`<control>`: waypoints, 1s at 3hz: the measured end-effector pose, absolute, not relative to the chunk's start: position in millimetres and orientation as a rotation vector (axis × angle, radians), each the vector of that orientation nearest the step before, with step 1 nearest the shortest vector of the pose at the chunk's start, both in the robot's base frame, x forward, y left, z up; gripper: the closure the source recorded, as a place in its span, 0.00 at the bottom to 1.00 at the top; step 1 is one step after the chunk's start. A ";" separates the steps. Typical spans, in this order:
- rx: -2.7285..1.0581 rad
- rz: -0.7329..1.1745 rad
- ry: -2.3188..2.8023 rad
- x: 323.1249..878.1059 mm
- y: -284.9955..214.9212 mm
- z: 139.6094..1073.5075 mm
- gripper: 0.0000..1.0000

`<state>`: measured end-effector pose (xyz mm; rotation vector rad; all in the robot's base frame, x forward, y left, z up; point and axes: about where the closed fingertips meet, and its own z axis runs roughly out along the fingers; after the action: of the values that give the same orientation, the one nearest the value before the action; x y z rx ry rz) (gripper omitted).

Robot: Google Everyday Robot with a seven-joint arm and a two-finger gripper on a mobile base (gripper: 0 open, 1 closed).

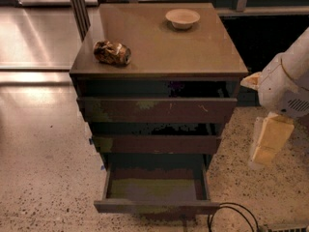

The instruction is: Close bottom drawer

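Observation:
The bottom drawer (155, 206) of the dark brown cabinet (159, 47) stands pulled out towards me, its flat grey-brown floor panel (153, 188) bare. Above it are the middle drawer front (157, 144) and the widest top drawer front (157, 110) with pale scratch marks, both slightly out. My white arm (287, 81) hangs at the right edge, and the gripper (268, 141) points down beside the cabinet's right side, at about the height of the middle drawer, apart from all drawers.
A crushed can (112, 52) lies on the cabinet top at the left and a small pale bowl (182, 18) sits at the back. A black cable (231, 216) loops on the speckled floor by the drawer's right corner. A metal post (77, 6) stands behind left.

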<state>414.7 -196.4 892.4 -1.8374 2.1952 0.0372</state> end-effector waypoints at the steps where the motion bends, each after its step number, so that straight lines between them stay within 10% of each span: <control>1: -1.919 0.108 2.196 394.4 -186.2 829.5 0.00; 3: -2.006 0.232 2.234 354.1 -169.9 710.0 0.00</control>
<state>354.1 -169.9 710.0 -2.0062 2.2341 0.2316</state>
